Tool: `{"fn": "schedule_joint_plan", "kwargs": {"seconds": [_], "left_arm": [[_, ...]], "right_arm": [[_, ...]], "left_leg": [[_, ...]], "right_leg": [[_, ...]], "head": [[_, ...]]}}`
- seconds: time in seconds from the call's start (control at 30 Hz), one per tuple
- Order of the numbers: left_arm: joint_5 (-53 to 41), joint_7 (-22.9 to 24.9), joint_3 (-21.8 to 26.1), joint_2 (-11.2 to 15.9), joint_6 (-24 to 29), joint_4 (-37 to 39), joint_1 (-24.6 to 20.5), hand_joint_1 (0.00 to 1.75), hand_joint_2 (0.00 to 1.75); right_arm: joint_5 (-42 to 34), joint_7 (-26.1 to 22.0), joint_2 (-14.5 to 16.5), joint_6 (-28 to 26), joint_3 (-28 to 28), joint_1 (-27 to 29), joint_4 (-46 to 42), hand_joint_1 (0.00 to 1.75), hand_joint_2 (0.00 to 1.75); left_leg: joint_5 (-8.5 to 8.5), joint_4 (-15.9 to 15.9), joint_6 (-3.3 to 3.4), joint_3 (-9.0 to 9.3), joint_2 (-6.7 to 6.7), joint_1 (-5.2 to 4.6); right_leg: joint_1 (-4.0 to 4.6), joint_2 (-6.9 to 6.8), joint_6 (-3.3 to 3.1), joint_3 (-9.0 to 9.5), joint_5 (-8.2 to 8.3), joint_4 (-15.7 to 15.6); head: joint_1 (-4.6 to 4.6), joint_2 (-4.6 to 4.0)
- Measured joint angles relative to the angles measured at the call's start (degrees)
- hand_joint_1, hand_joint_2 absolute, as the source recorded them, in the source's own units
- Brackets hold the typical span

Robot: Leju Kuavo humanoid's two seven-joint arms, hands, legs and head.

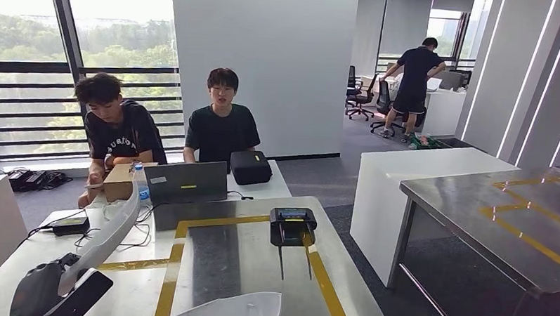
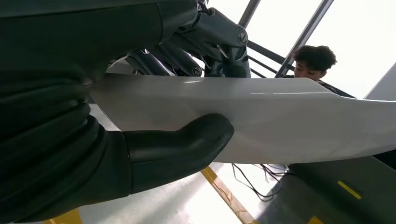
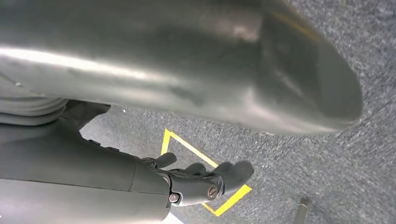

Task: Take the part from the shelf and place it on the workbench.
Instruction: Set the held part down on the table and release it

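Note:
My left hand [image 1: 56, 288] is at the lower left of the head view and grips a long, curved white part [image 1: 114, 231] that rises up and away over the table's left side. In the left wrist view the thumb [image 2: 183, 143] presses on the white part [image 2: 280, 119] from one face, and the dark fingers [image 2: 187, 51] reach round the other. A second white part [image 1: 231, 309] lies on the workbench [image 1: 259, 266] inside a yellow tape frame, near its front edge. My right hand [image 3: 201, 179] hangs over grey carpet with its fingers loosely apart and nothing in them.
A black device [image 1: 293, 226] with two thin prongs sits on the workbench. Behind it are a laptop [image 1: 186, 183], a cardboard box [image 1: 119, 181], a bottle [image 1: 142, 184] and a black case [image 1: 251, 167], with two seated people. A steel table [image 1: 500, 215] stands to the right.

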Motion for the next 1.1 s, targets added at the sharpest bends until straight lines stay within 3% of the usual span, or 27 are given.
{"fn": "schedule_joint_plan", "kwargs": {"seconds": [0.07, 0.1, 0.2, 0.23, 0.27, 0.33, 0.4, 0.57, 0.63, 0.7, 0.73, 0.77, 0.83, 0.9, 0.93, 1.03, 1.1], "left_arm": [[0.01, 0.62, 0.01, 0.07, 0.24, 0.01, -0.19, 1.75, 1.75], [0.01, 0.89, 0.01, 0.08, 0.36, 0.04, -0.31, 1.75, 1.75], [0.02, 1.71, 0.04, 0.10, 0.55, 0.43, -0.38, 1.75, 1.75], [0.02, 1.94, 0.05, 0.12, 0.58, 0.62, -0.32, 1.75, 1.75], [0.02, 2.14, 0.07, 0.15, 0.65, 0.78, -0.27, 1.75, 1.75], [0.02, 2.39, 0.10, 0.22, 0.83, 0.96, -0.28, 1.75, 1.75], [0.02, 2.49, 0.15, 0.32, 0.98, 1.07, -0.42, 1.75, 1.75], [0.02, 2.45, 0.20, 0.76, 1.10, 1.33, -0.53, 1.75, 1.75], [0.01, 2.33, 0.21, 1.00, 1.13, 1.39, -0.61, 1.75, 1.75], [-0.02, 2.26, 0.22, 1.18, 1.13, 1.63, -0.42, 1.75, 1.75], [-0.03, 2.27, 0.22, 1.30, 1.13, 1.78, -0.25, 1.75, 1.75], [-0.04, 2.27, 0.22, 1.40, 1.13, 1.91, -0.12, 1.75, 1.75], [-0.07, 2.26, 0.22, 1.59, 1.13, 2.03, -0.16, 1.75, 1.75], [-0.14, 2.17, 0.24, 1.71, 1.12, 2.14, -0.45, 1.75, 1.75], [-0.18, 2.12, 0.25, 1.73, 1.11, 2.20, -0.54, 1.75, 1.75], [-0.31, 2.09, 0.31, 1.77, 1.05, 2.28, -0.59, 1.75, 1.75], [-0.37, 2.12, 0.43, 1.77, 1.03, 2.25, -0.71, 1.75, 1.75]], "right_arm": [[0.02, -0.03, -0.06, 0.02, 0.00, -0.01, -0.02, 0.00, 0.00], [0.05, -0.03, -0.12, 0.04, 0.00, -0.05, -0.03, 0.00, 0.00], [0.12, 0.02, -0.31, 0.15, 0.00, -0.09, -0.03, 0.00, 0.00], [0.13, 0.03, -0.36, 0.20, 0.00, -0.05, -0.03, 0.00, 0.00], [0.14, 0.05, -0.38, 0.27, 0.00, -0.04, -0.03, 0.00, 0.00], [0.16, 0.12, -0.48, 0.37, 0.00, -0.05, -0.03, 0.00, 0.00], [0.19, 0.21, -0.59, 0.45, 0.00, -0.13, -0.03, 0.00, 0.00], [0.18, 0.24, -0.63, 0.49, -0.02, -0.10, -0.03, 0.00, 0.00], [0.29, 0.33, -0.63, 0.55, -0.02, -0.13, -0.03, 0.00, 0.00], [0.43, 0.66, -0.63, 0.72, -0.02, -0.12, -0.03, 0.00, 0.00], [0.47, 0.81, -0.60, 0.85, -0.02, -0.06, -0.02, 0.00, 0.00], [0.49, 0.94, -0.52, 0.96, -0.02, 0.01, -0.02, 0.00, 0.00], [0.49, 0.97, -0.25, 1.06, -0.02, 0.10, -0.01, 0.00, 0.00], [0.49, 0.95, -0.07, 0.97, -0.02, 0.02, -0.01, 0.00, 0.00], [0.48, 0.91, -0.03, 0.86, -0.02, -0.02, -0.01, 0.00, 0.00], [0.37, 0.85, 0.08, 0.55, -0.02, -0.06, -0.02, 0.00, 0.00], [0.23, 0.86, 0.11, 0.48, -0.02, -0.09, -0.03, 0.00, 0.00]], "left_leg": [[-0.17, -0.52, 0.63, 0.56, -0.04, 0.33], [-0.29, -0.72, 0.94, 0.89, -0.04, 0.48], [-0.98, -0.67, 1.43, 1.51, -0.07, 0.43], [-1.27, -0.60, 1.42, 1.78, -0.11, 0.42], [-1.61, -0.50, 1.35, 2.14, -0.15, 0.42], [-2.45, -0.27, 1.08, 2.98, -0.20, 0.43], [-3.13, -0.09, 0.56, 3.37, -0.27, 0.22], [-4.12, 0.46, -1.11, 3.40, -0.21, 0.14], [-6.24, 5.51, -1.72, 0.83, 0.00, 0.27], [-8.68, 13.14, -2.14, -3.78, 0.06, 0.42], [-8.74, 15.43, -2.24, -5.52, 0.08, 0.50], [-7.61, 15.58, -2.28, -6.24, 0.09, 0.57], [-2.57, 9.53, -2.19, -4.39, 0.17, 0.67], [0.50, 2.59, -1.81, -1.33, 0.20, 0.54], [0.72, 0.80, -1.50, -0.52, 0.17, 0.44], [-0.09, -0.05, -0.28, -0.01, 0.00, 0.30], [-0.33, -0.32, 0.53, 0.51, -0.02, 0.50]], "right_leg": [[0.03, -0.15, 0.59, -0.68, -0.96, 1.68], [0.00, -0.22, 0.83, -2.01, -2.05, 4.25], [-0.04, -0.28, 1.29, -8.77, -5.30, 15.27], [-0.04, -0.28, 1.34, -10.19, -4.82, 16.67], [-0.05, -0.29, 1.31, -10.39, -3.12, 15.65], [-0.05, -0.35, 0.99, -7.82, 1.98, 8.07], [0.17, -0.42, 0.44, -4.95, 4.47, 1.49], [0.09, -0.41, -1.15, -3.47, 3.75, -0.36], [-0.08, -0.45, -1.83, -2.70, 3.41, -0.68], [-0.08, -0.43, -2.13, -2.13, 2.85, -0.67], [-0.08, -0.37, -2.12, -1.81, 2.54, -0.64], [-0.08, -0.31, -2.06, -1.41, 2.19, -0.58], [-0.11, -0.20, -1.76, -0.44, 1.35, -0.42], [0.02, -0.14, -1.17, 0.15, 0.54, -0.18], [0.10, -0.12, -0.85, 0.20, 0.30, -0.13], [0.06, -0.15, 0.10, 0.26, -0.05, -0.26], [-0.02, -0.26, 0.75, -0.72, -1.27, 2.04]], "head": [[0.09, 0.00], [0.20, 0.00], [0.43, 0.00], [0.45, 0.00], [0.49, 0.00], [0.51, 0.00], [0.44, 0.00], [0.24, 0.01], [0.10, 0.00], [0.01, 0.00], [-0.02, 0.00], [-0.04, 0.00], [-0.08, 0.00], [-0.15, -0.02], [-0.06, -0.02], [0.17, 0.01], [0.22, 0.00]]}}
